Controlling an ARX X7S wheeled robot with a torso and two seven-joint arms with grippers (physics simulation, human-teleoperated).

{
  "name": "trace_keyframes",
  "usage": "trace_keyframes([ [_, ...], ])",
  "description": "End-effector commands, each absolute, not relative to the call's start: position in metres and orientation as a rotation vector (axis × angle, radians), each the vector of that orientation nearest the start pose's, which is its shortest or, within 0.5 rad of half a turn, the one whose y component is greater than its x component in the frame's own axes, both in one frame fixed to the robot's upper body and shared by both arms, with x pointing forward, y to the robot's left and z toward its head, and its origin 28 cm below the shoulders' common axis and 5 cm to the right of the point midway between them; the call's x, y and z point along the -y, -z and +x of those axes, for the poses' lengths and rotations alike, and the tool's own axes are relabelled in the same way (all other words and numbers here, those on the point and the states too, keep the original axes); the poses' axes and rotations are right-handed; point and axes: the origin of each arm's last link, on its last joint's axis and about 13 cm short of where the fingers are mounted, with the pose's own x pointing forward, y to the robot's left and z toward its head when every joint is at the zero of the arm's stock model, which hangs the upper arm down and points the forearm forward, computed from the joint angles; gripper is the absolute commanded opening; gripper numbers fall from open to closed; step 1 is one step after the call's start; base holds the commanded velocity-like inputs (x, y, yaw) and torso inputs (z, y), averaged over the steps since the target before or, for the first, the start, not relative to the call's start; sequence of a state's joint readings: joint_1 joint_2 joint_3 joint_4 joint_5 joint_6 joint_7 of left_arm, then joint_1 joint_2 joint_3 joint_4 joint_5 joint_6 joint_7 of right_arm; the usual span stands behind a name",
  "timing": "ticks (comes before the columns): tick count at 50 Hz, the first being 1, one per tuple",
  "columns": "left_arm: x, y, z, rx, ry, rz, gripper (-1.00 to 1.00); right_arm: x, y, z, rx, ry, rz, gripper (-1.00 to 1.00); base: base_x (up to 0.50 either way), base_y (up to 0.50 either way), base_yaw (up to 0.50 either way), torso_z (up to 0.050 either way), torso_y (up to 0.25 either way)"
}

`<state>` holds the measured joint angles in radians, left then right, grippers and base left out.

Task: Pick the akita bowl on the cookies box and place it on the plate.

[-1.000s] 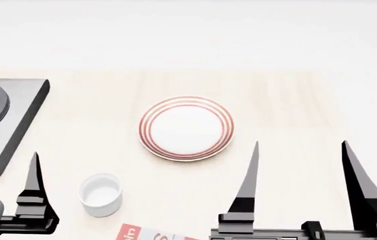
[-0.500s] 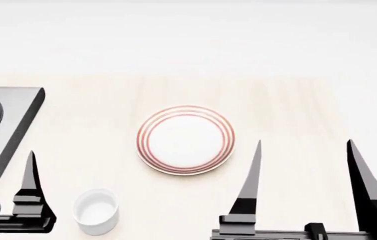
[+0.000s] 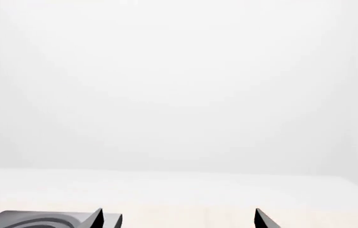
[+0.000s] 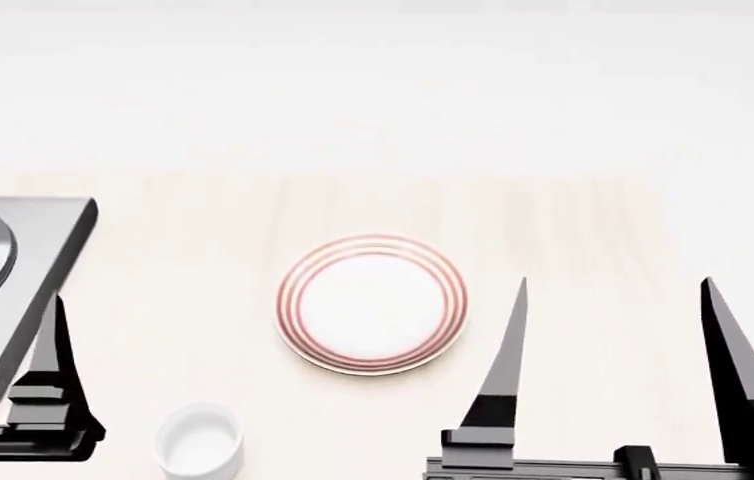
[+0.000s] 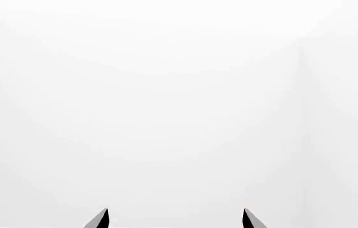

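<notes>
The plate, white with thin red rings, lies on the pale wooden table in the middle of the head view. Neither the akita bowl nor the cookies box is in view in any frame. My right gripper stands open to the right of the plate, its two dark fingers pointing away from me with nothing between them; its wrist view shows the same open gripper against blank white. My left gripper is open and empty too. Only one of its fingers shows in the head view, at the lower left.
A small plain white cup stands near the front edge, left of the plate. A grey stove block with a coil ring fills the left edge, and its corner shows by the left fingers. Beyond the table is plain white.
The head view has shifted: the plate and the cup have slid lower in the picture and the corner of the red-and-white box has left the bottom edge. Both grippers stay open.
</notes>
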<state>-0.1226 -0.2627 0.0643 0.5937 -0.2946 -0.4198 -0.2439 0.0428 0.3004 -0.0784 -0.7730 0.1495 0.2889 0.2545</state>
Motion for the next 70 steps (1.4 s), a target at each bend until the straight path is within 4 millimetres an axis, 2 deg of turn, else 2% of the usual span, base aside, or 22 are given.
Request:
trace_keyframes([
  [1,-0.226,-0.136,0.213,0.270,0.014,-0.069,1.00,0.118,-0.162,0.186,0.505,0.032,-0.102,1.00,0.00,0.00,0.00,0.050,0.000],
  [13,-0.227,-0.139,0.212,0.268,0.016,-0.058,1.00,0.122,-0.172,0.180,0.514,0.019,-0.108,1.00,0.00,0.00,0.00,0.050,0.000],
  [23,-0.232,-0.149,0.208,0.307,0.055,-0.106,1.00,0.126,-0.185,0.171,0.505,-0.047,-0.094,1.00,0.00,0.00,0.00,0.002,0.000],
  [44,-0.233,-0.152,0.210,0.323,0.038,-0.095,1.00,0.131,-0.198,0.163,0.553,-0.029,-0.150,1.00,0.00,0.00,0.00,0.001,-0.249],
  [60,-0.232,-0.150,0.209,0.341,0.024,-0.068,1.00,0.132,-0.198,0.161,0.556,-0.023,-0.162,1.00,0.00,0.00,0.00,0.001,-0.250],
  [70,-0.233,-0.148,0.210,0.320,0.023,-0.073,1.00,0.131,-0.198,0.160,0.554,-0.028,-0.170,1.00,0.00,0.00,0.00,0.000,-0.018],
])
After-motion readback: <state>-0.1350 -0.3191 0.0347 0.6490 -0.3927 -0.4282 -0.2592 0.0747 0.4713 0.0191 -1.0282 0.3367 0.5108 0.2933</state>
